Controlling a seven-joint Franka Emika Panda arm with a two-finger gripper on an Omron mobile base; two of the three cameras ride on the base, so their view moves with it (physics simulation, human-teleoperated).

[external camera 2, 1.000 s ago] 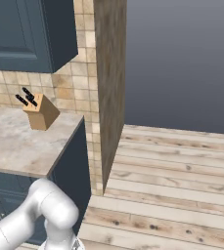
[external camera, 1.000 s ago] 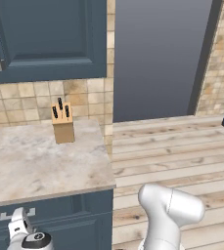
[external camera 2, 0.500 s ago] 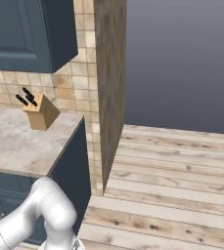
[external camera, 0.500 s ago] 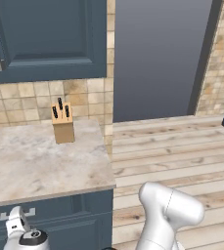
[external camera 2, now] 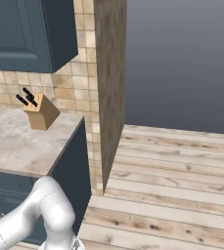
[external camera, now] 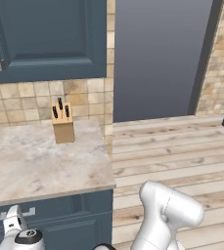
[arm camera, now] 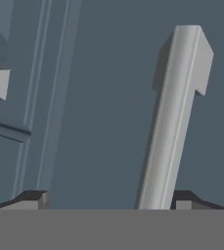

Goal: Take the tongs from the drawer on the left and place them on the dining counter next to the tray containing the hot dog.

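You face a beige veined marble kitchen counter [external camera: 40,161] with a dark blue base. Take the wooden knife block [external camera: 63,124] as your landmark: it stands at the back of the counter against a beige tiled backsplash [external camera: 25,100]. Above the block hang dark blue wall cabinets [external camera: 50,39]. To the block's right, a tiled wall end [external camera 2: 108,88], then a flat grey wall [external camera: 157,53]. Pale wood plank floor [external camera: 177,151] runs off to the block's right.

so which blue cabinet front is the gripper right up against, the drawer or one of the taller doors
The drawer: the gripper sits close against its flat slate-blue front with the silver bar handle between its open fingertips. The tall upper door hangs well above the worktop.
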